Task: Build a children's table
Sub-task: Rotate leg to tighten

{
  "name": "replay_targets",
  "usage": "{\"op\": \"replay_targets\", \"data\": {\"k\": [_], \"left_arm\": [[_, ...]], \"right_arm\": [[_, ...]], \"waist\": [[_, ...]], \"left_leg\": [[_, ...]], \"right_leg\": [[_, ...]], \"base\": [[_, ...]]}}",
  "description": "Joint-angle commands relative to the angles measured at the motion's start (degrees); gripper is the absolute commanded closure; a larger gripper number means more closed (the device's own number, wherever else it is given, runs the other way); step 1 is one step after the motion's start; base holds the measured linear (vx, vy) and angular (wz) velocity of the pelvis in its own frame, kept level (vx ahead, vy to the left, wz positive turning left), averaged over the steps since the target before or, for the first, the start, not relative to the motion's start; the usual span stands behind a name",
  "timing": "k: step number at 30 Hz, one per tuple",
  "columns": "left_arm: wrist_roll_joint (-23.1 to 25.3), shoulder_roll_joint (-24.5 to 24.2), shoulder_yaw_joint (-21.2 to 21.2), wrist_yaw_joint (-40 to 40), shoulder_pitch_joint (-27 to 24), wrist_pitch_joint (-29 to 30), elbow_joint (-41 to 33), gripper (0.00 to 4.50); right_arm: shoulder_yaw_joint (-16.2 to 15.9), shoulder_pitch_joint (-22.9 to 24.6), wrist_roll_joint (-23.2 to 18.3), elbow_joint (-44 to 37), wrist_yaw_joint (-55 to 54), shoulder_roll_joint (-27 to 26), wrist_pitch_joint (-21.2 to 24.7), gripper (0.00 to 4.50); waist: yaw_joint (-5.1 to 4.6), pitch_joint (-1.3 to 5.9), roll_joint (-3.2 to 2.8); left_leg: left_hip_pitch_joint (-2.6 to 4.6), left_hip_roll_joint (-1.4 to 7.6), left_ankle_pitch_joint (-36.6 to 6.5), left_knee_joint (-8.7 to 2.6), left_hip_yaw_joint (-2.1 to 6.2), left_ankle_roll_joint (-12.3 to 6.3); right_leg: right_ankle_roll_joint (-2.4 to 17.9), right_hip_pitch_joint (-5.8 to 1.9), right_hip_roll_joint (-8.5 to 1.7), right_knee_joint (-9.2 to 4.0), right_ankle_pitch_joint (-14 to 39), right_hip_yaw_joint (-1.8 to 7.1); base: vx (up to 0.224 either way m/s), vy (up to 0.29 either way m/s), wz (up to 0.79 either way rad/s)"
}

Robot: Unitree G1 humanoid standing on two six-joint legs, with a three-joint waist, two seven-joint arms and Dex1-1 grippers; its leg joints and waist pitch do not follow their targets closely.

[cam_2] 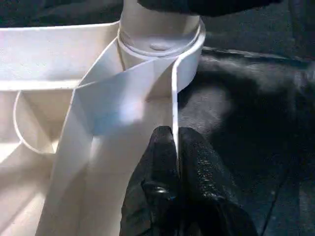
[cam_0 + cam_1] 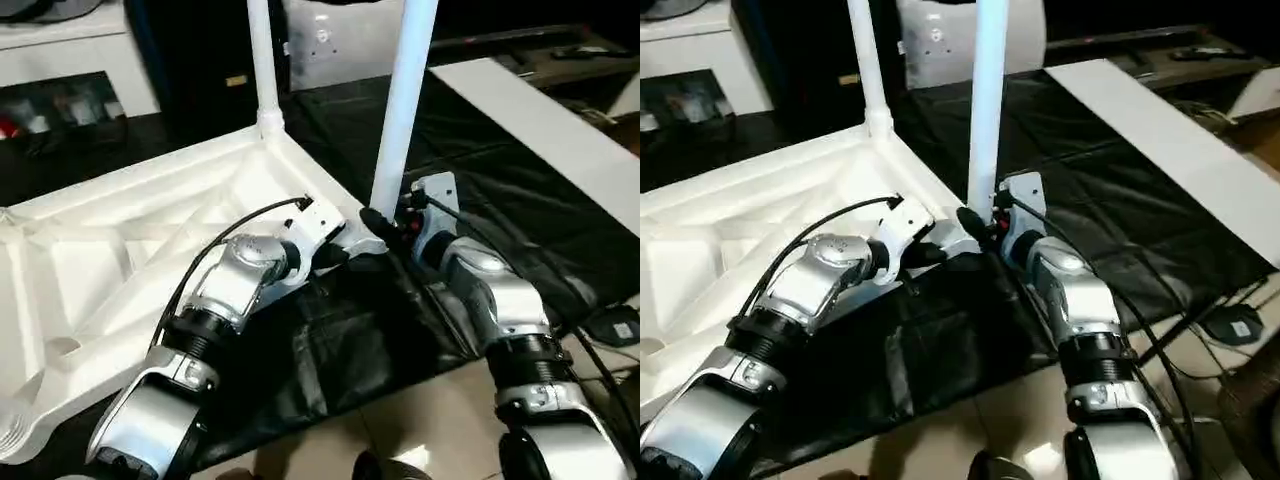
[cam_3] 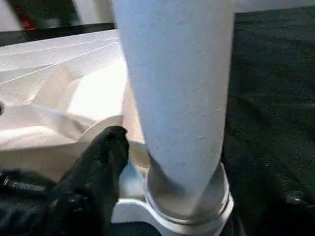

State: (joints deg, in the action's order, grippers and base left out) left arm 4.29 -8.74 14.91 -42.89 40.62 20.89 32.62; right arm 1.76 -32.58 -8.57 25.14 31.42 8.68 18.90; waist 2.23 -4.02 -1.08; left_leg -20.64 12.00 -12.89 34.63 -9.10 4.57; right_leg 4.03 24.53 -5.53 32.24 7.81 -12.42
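— What is the left gripper doing?

— Its two black fingers are closed on the thin side wall of the white tabletop, one finger on each face of the rim. Just beyond the fingertips is a round corner socket with a white leg standing upright in it.

— And the right gripper?

— It sits at the base of that same leg, close to it but not touching. I cannot tell how far its fingers are parted; one black finger rests beside the leg's collar.

— What's underneath?

— The tabletop lies ribbed underside up on a black-covered work table, stretching away to the left of both grippers. A second leg stands in the far corner socket, beyond the left gripper. Pale floor lies below the forearms, and a white cabinet stands far left.
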Motion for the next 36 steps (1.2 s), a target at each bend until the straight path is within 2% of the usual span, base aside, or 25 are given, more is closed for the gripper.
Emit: {"op": "replay_targets", "data": {"k": [1,3,4,5,6,7,8,9,10,14,17,18,19,22,24,25,31,36], "left_arm": [[-0.5,0.0,1.2,-1.6,0.2,-2.9,-3.2,4.50],[-0.1,-1.3,1.9,-3.2,-0.3,-3.3,-3.4,4.50],[-0.1,-1.4,2.0,-3.3,-0.4,-3.3,-3.5,4.50],[0.2,-2.5,2.5,-4.9,-0.8,-4.6,-3.7,4.50],[0.2,-3.1,2.8,-6.0,-1.1,-5.8,-3.7,4.50],[0.2,-3.1,2.8,-6.0,-1.1,-5.8,-3.7,4.50],[0.1,-4.4,3.5,-8.7,-1.5,-7.5,-3.8,4.50],[-0.1,-6.0,4.2,-11.8,-1.9,-9.6,-3.6,4.50],[-0.1,-6.2,4.3,-12.1,-2.0,-9.8,-3.6,4.50],[-0.5,-8.1,5.5,-16.6,-2.3,-11.9,-3.2,4.50],[-1.8,-10.3,6.9,-23.4,-3.0,-15.1,-3.4,4.50],[-1.9,-10.8,7.2,-24.8,-3.2,-16.5,-3.3,4.50],[-2.4,-11.2,7.5,-26.5,-3.4,-18.2,-3.4,4.50],[-2.9,-12.7,8.4,-30.6,-3.7,-19.8,-4.0,4.50],[-2.9,-13.0,8.6,-31.2,-3.8,-20.2,-4.1,4.50],[-2.9,-13.4,8.9,-32.1,-3.8,-20.4,-4.2,4.50],[-2.9,-14.5,9.4,-35.4,-3.8,-22.9,-3.6,4.50],[-3.0,-14.5,9.4,-36.1,-3.7,-23.2,-3.7,4.50]], "right_arm": [[-3.1,1.1,-1.5,-1.4,5.0,0.0,-0.5,1.02],[-3.5,1.9,-1.0,-1.4,8.5,2.1,-2.4,0.71],[-3.5,1.9,-0.9,-1.3,8.8,2.3,-2.6,0.71],[-3.8,2.7,-1.0,-1.6,12.0,4.2,-3.8,0.61],[-3.9,3.1,-1.4,-1.9,14.1,5.2,-4.3,0.54],[-3.9,3.1,-1.4,-1.9,14.1,5.2,-4.3,0.39],[-4.2,3.9,-1.7,-2.5,18.0,7.8,-5.6,0.27],[-4.3,4.5,-1.9,-2.6,21.4,10.6,-7.0,0.27],[-4.3,4.5,-1.9,-2.6,21.6,10.8,-7.1,0.17],[-4.3,5.3,-3.9,-3.4,28.5,13.8,-8.4,0.17],[-5.4,5.8,-4.7,-2.6,36.7,16.9,-11.1,0.17],[-5.9,5.9,-4.9,-2.4,38.5,17.7,-11.8,0.17],[-6.3,5.8,-5.0,-2.1,40.0,18.3,-12.2,0.35],[-7.1,5.4,-5.4,-1.3,42.8,19.1,-11.6,0.46],[-7.3,5.3,-5.4,-1.3,43.0,19.2,-11.1,0.78],[-7.6,5.3,-5.4,-1.2,43.8,19.3,-10.9,0.85],[-10.0,5.5,-5.7,-1.1,48.7,19.8,-11.3,1.33],[-10.3,5.6,-5.6,-1.0,49.2,19.4,-11.8,1.84]], "waist": [[0.70,5.50,0.69],[1.13,5.24,0.67],[1.37,5.10,0.73],[1.49,5.03,0.50],[1.83,4.82,0.62],[1.83,4.82,0.62],[1.78,4.69,0.76],[2.12,4.63,0.72],[2.10,4.47,0.78],[2.63,4.55,0.73],[3.12,4.59,0.71],[3.51,4.53,0.67],[3.51,4.53,0.67],[4.01,4.81,0.73],[4.35,4.90,0.67],[4.50,4.98,0.89],[4.86,4.93,0.98],[5.04,5.04,0.90]], "left_leg": [[-0.86,0.93,7.4,-2.27,0.49,-12.10],[-0.77,0.94,4.9,-2.35,0.19,-11.53],[-0.70,0.90,3.7,-2.47,0.13,-10.56],[-0.64,0.86,3.0,-2.51,0.10,-10.06],[-0.42,0.77,0.6,-2.66,-0.08,-8.71],[-0.42,0.77,0.6,-2.66,-0.08,-8.71],[-0.44,0.74,-0.7,-2.76,-0.12,-7.77],[-0.16,0.69,-2.1,-2.80,-0.11,-7.25],[-0.11,0.63,-3.2,-2.85,-0.21,-7.07],[0.01,0.73,-4.4,-2.88,-0.14,-6.34],[0.10,0.74,-4.5,-2.88,-0.14,-6.30],[0.38,1.06,-4.8,-2.98,-0.15,-6.62],[0.38,1.06,-4.8,-2.98,-0.15,-6.62],[0.26,1.53,-2.8,-3.09,0.13,-6.77],[0.35,1.62,-1.9,-3.04,0.15,-6.74],[0.29,1.57,-1.7,-3.02,0.10,-6.62],[0.14,1.31,-2.5,-3.05,-0.03,-5.73],[0.14,1.41,-2.1,-3.05,0.03,-5.39]], "right_leg": [[5.8,-6.02,-4.02,-1.57,2.4,4.56],[4.8,-5.79,-3.89,-2.19,6.4,4.60],[3.9,-5.82,-3.79,-2.57,9.3,4.54],[3.4,-5.78,-3.71,-2.78,10.7,4.46],[1.6,-5.68,-3.59,-3.48,14.6,4.42],[1.6,-5.68,-3.59,-3.48,14.6,4.42],[0.7,-5.65,-3.47,-3.73,16.8,4.39],[-0.7,-5.55,-3.40,-4.18,19.2,4.35],[-1.5,-5.35,-3.20,-4.36,20.6,4.43],[-2.8,-5.21,-3.21,-4.68,22.8,4.25],[-2.6,-5.19,-3.27,-4.68,22.9,4.25],[-1.9,-4.95,-3.38,-4.59,22.6,4.45],[-1.9,-4.95,-3.38,-4.59,22.6,4.45],[-0.1,-5.19,-3.60,-3.85,19.9,4.71],[0.9,-5.11,-3.71,-3.62,18.8,4.84],[1.2,-5.24,-3.74,-3.57,18.8,4.87],[-0.3,-5.40,-3.74,-3.91,21.5,4.69],[-0.8,-5.34,-3.70,-3.87,21.4,4.69]], "base": [[0.000,0.000,0.00],[0.000,0.000,0.00],[0.000,0.000,0.00],[0.000,0.000,0.00],[0.000,0.000,0.00],[0.000,0.000,0.00],[0.000,0.000,0.00],[0.000,0.000,0.00],[0.000,0.000,0.00],[0.000,0.000,0.00],[0.000,0.000,0.00],[0.000,0.000,0.00],[0.000,0.000,0.00],[0.000,0.000,0.00],[0.000,0.000,0.00],[0.000,0.000,0.00],[0.000,0.000,0.00],[0.000,0.000,0.00]]}}
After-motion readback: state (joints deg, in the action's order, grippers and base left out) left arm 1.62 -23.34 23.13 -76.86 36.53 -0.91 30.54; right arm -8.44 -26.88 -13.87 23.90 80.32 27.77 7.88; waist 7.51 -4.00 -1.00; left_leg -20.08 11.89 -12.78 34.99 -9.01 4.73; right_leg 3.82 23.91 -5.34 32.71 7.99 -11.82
